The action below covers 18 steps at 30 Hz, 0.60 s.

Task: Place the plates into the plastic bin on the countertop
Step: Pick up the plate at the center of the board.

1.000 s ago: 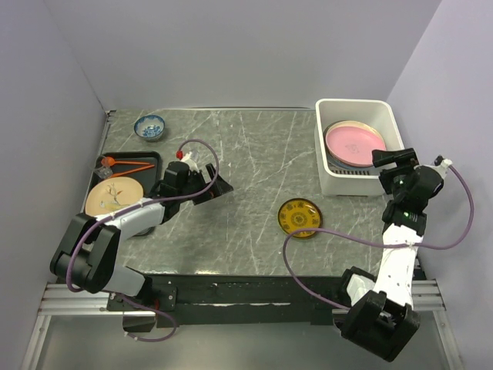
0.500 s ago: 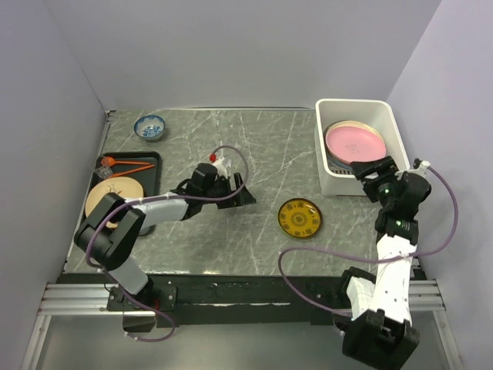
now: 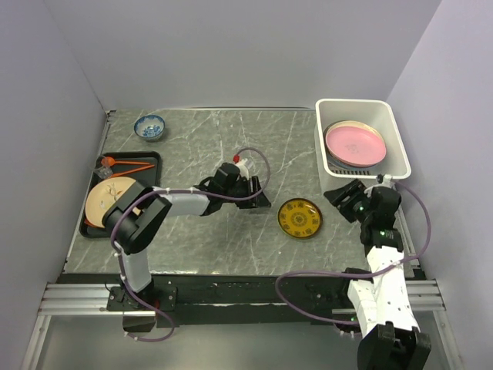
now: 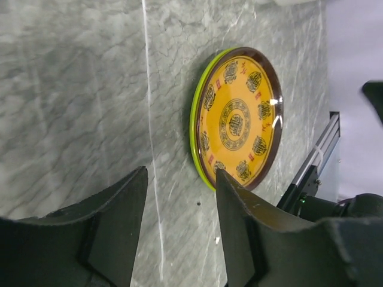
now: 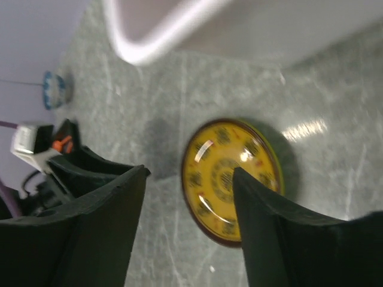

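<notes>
Grey bench point(image 3: 231, 239) with a small yellow plate point(image 3: 300, 217) waiting.
The white plastic bin point(image 3: 390, 116) in the far right corner has a pink plate point(image 3: 354, 143) on top. The yellow plate lies flat between the left gripper point(image 3: 260, 197) and right gripper point(image 3: 339, 195). Both are spread apart and empty, probably ready to lift it.

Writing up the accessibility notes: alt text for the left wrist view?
A small round yellow-patterned plate with a dark rim lies flat on the dark grey marble-look countertop, just ahead of the left gripper. The gripper's two black fingers stand apart in the foreground with nothing between them.
</notes>
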Each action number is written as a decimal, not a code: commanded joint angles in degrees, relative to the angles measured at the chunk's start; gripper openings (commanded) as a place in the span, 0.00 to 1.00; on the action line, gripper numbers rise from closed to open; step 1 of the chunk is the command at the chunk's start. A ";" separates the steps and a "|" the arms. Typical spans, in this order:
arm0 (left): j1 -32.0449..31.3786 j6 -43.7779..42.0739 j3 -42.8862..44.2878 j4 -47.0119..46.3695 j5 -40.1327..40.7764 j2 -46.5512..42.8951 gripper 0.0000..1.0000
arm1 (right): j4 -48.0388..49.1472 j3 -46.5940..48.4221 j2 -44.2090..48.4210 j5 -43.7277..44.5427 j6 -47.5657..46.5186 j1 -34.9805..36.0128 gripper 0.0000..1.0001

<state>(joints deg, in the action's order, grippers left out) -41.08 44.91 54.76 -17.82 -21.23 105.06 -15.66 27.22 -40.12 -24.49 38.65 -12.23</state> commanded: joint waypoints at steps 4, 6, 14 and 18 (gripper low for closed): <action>-1.72 0.97 3.77 -2.74 -1.97 4.28 0.53 | -1.83 -7.17 1.36 3.39 -0.69 2.91 0.53; -1.90 1.06 4.21 -2.92 -2.32 4.54 0.52 | -2.71 -7.53 -0.04 6.55 -0.34 4.14 0.51; -1.99 0.54 4.74 -2.57 -2.15 4.98 0.52 | -1.65 -6.48 -7.95 10.51 -0.95 7.04 0.36; -1.99 0.10 5.09 -2.04 -2.14 4.98 0.52 | -1.57 -5.16 -11.03 12.98 -1.21 8.10 0.36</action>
<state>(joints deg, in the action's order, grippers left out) -42.81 45.74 57.74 -18.59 -22.61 109.80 -18.85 19.55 -49.32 -15.16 38.41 -5.10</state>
